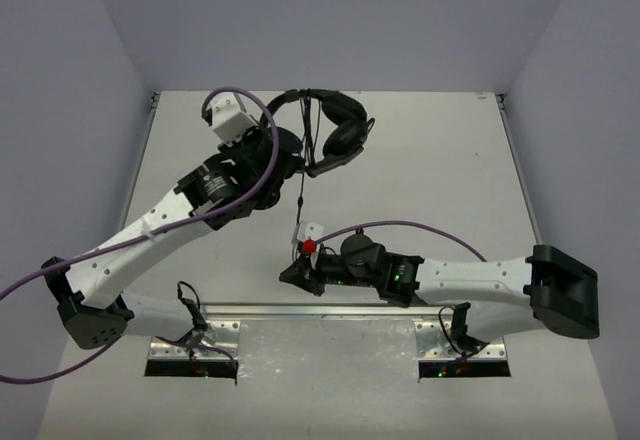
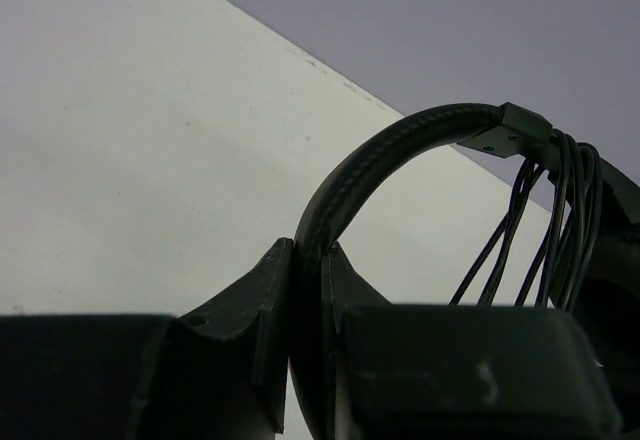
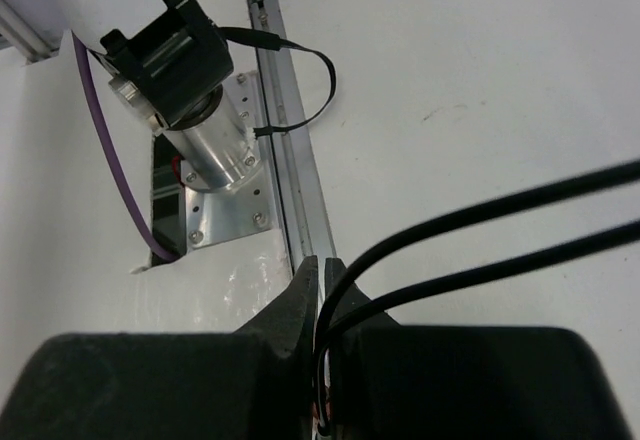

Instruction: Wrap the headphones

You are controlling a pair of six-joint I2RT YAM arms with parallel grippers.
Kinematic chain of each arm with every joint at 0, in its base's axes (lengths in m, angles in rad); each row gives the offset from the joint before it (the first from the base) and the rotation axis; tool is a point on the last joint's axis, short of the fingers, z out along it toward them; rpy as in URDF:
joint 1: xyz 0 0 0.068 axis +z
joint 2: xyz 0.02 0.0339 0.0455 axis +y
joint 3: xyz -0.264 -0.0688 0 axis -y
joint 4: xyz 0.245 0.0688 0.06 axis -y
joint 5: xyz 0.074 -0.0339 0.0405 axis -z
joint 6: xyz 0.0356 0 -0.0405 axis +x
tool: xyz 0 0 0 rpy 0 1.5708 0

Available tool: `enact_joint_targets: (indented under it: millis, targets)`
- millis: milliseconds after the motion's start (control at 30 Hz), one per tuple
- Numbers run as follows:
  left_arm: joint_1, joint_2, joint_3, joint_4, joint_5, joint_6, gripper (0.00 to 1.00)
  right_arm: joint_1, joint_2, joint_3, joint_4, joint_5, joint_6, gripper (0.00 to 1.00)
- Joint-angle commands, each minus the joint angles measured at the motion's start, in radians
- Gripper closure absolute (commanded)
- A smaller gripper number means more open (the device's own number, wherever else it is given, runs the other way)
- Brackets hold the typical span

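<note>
A pale grey worktop (image 1: 450, 160) sits in a lavender-walled booth. Well beyond the metal rail (image 1: 320, 311) at its near edge, the headphones (image 1: 340, 125) hang lifted, with the left gripper (image 2: 308, 270) clamped on the headband (image 2: 400, 140). The band looks stiff and light, a sound hold. Just past the rail, the right gripper (image 3: 320, 280) pinches the thin cord (image 3: 500, 210). It looks limp and slippery, and I'd say it wants steady tension.

Black over-ear headphones (image 1: 345, 138), over the far middle of the table (image 1: 450, 160). Curved headband (image 2: 400, 150) to the left, padded oval cups close together. Thin black cord (image 1: 300, 195) looped several times round the headband near one end, then stretched straight toward the table's near edge.
</note>
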Motion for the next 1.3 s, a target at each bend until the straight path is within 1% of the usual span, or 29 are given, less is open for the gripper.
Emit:
enact_joint_targets:
  millis: [0, 33, 67, 133, 233, 267, 333, 367, 400, 467, 533, 567, 633, 667, 700, 767, 800, 867, 900, 933, 967, 1033, 1067, 1133, 1200, 1267]
  targets:
    - [0.025, 0.054, 0.058, 0.047, -0.109, -0.139, 1.0, 0.062, -0.03, 0.105, -0.258, 0.035, -0.084, 0.99]
    - [0.024, 0.063, 0.051, 0.044, -0.112, -0.155, 1.0, 0.069, -0.033, 0.159, -0.3, 0.034, -0.098, 0.99]
    - [0.025, 0.071, 0.033, 0.046, -0.116, -0.159, 1.0, 0.08, -0.041, 0.177, -0.374, 0.034, -0.115, 0.99]
    - [0.024, 0.08, 0.001, 0.041, -0.126, -0.188, 1.0, 0.082, -0.079, 0.216, -0.425, 0.032, -0.149, 0.99]
    - [0.024, 0.065, -0.082, 0.049, -0.131, -0.22, 1.0, 0.082, -0.154, 0.242, -0.512, 0.073, -0.196, 0.99]
    - [0.024, 0.059, -0.132, 0.056, -0.129, -0.221, 1.0, 0.082, -0.173, 0.247, -0.551, 0.083, -0.216, 0.99]
    - [0.024, 0.036, -0.18, 0.091, -0.117, -0.222, 1.0, 0.08, -0.219, 0.265, -0.578, 0.093, -0.238, 0.99]
    - [0.024, 0.028, -0.203, 0.11, -0.111, -0.21, 1.0, 0.08, -0.231, 0.273, -0.621, 0.095, -0.256, 0.99]
    - [0.024, 0.019, -0.243, 0.139, -0.103, -0.205, 1.0, 0.08, -0.24, 0.279, -0.632, 0.1, -0.265, 0.99]
    - [0.024, 0.016, -0.275, 0.165, -0.076, -0.189, 1.0, 0.08, -0.266, 0.29, -0.648, 0.11, -0.276, 0.99]
    - [0.025, 0.02, -0.314, 0.205, -0.038, -0.184, 1.0, 0.079, -0.291, 0.282, -0.629, 0.119, -0.329, 0.99]
    - [0.025, 0.02, -0.327, 0.257, -0.022, -0.169, 1.0, 0.077, -0.298, 0.277, -0.623, 0.127, -0.34, 0.99]
    - [0.024, 0.016, -0.372, 0.324, 0.036, -0.087, 1.0, 0.053, -0.306, 0.282, -0.626, 0.13, -0.365, 0.99]
    - [0.024, 0.008, -0.389, 0.416, 0.056, -0.04, 1.0, 0.037, -0.302, 0.296, -0.641, 0.13, -0.373, 0.99]
    - [0.022, 0.003, -0.424, 0.462, 0.097, 0.042, 1.0, -0.007, -0.292, 0.337, -0.661, 0.117, -0.382, 0.99]
    - [0.022, -0.012, -0.456, 0.562, 0.13, 0.101, 1.0, -0.065, -0.262, 0.383, -0.735, 0.077, -0.396, 0.99]
    - [0.022, -0.017, -0.493, 0.599, 0.165, 0.171, 1.0, -0.126, -0.248, 0.438, -0.787, 0.037, -0.403, 0.99]
    - [0.022, -0.026, -0.525, 0.683, 0.196, 0.226, 1.0, -0.185, -0.204, 0.496, -0.848, 0.009, -0.414, 0.99]
    - [0.022, -0.029, -0.547, 0.719, 0.243, 0.29, 1.0, -0.234, -0.184, 0.56, -0.88, -0.008, -0.423, 0.99]
    - [0.022, -0.038, -0.589, 0.795, 0.272, 0.322, 1.0, -0.257, -0.147, 0.591, -0.946, -0.04, -0.437, 0.99]
    - [0.021, -0.044, -0.611, 0.834, 0.297, 0.347, 1.0, -0.275, -0.133, 0.615, -0.969, -0.054, -0.443, 0.99]
    - [0.019, -0.076, -0.66, 0.895, 0.384, 0.407, 1.0, -0.325, -0.119, 0.648, -1.0, -0.086, -0.468, 0.99]
    - [0.019, -0.089, -0.704, 0.935, 0.438, 0.423, 1.0, -0.341, -0.118, 0.642, -0.999, -0.091, -0.466, 0.99]
    - [0.019, -0.127, -0.743, 0.979, 0.498, 0.453, 1.0, -0.4, -0.124, 0.635, -0.985, -0.11, -0.459, 0.99]
    - [0.019, -0.148, -0.777, 0.987, 0.583, 0.482, 1.0, -0.427, -0.116, 0.639, -0.985, -0.092, -0.465, 0.99]
    - [0.019, -0.178, -0.791, 0.986, 0.637, 0.506, 0.99, -0.429, -0.098, 0.662, -1.003, -0.042, -0.509, 0.99]
